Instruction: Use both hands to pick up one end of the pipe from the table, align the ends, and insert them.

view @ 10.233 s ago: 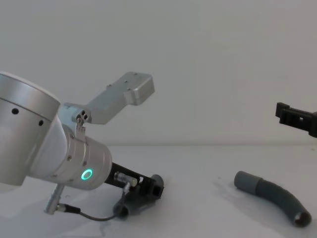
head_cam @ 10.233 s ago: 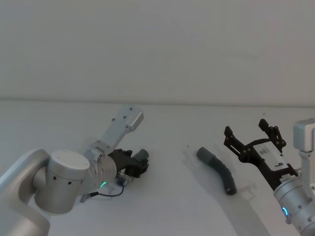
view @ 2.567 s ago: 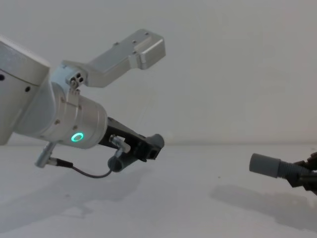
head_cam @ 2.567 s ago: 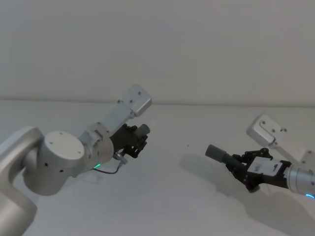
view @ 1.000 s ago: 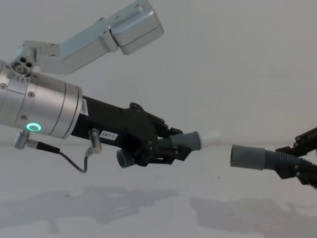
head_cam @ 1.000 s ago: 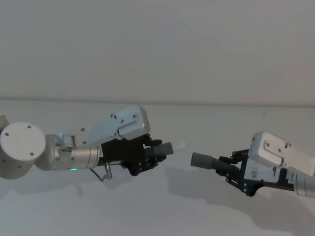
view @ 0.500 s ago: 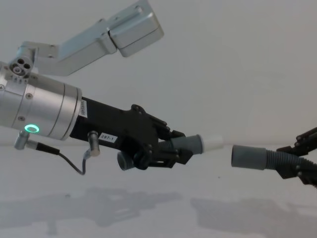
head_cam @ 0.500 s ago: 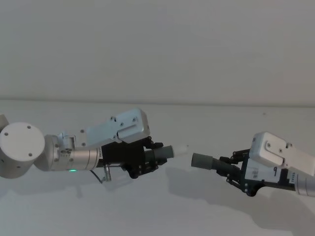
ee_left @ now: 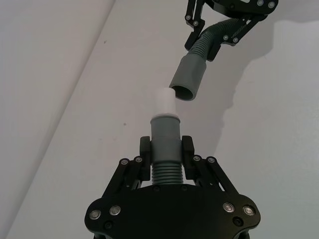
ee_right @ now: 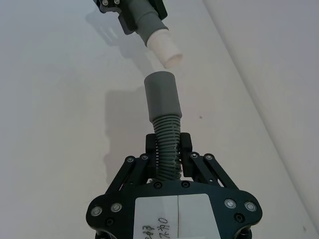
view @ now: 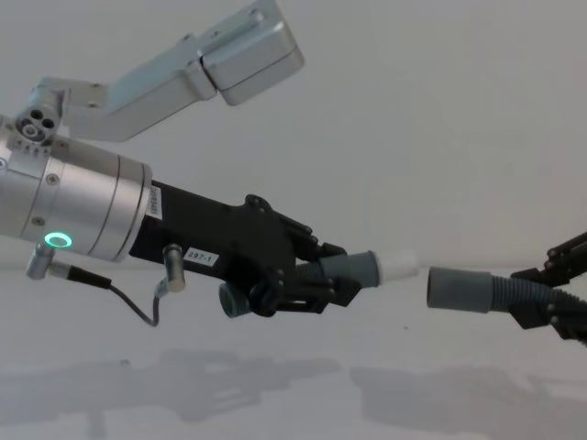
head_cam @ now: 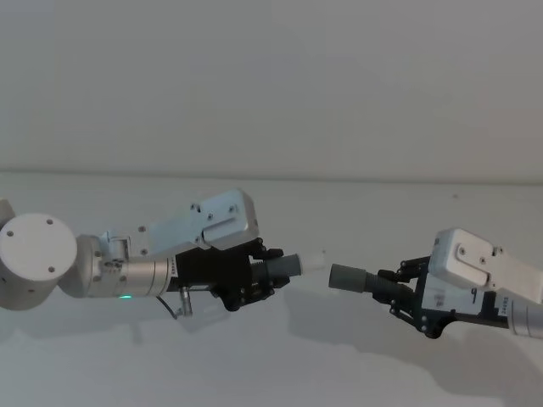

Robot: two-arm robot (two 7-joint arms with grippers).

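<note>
Both pipe pieces are held in the air above the white table [head_cam: 280, 373], none lying on it now. Left gripper [view: 316, 273], on the silver wrist with the green ring [view: 57, 241], is clamped on the shorter pipe piece [view: 353, 269]; its whitish tip [view: 400, 266] points toward the right arm. Left wrist view shows the fingers [ee_left: 145, 149] pinching the smooth grey collar, tip [ee_left: 164, 102] sticking out forward. Right gripper [head_cam: 405, 295] is clamped on the longer pipe piece [head_cam: 361, 281], fingers closed around its ribbed part in the right wrist view [ee_right: 168, 152], grey collar socket [view: 459, 289] facing the left arm.

Versus 10 s ago: left piece was down at the table and the longer one lay loose with the right gripper open above it; both are now lifted and turned end to end. Versus half a second ago: the whitish tip has crept slightly closer to the socket. A narrow gap remains in the chest view, ends not touching. In the left wrist view the socket mouth [ee_left: 185, 90] sits a bit off to one side of the tip's axis, angled, not fully in line.
</note>
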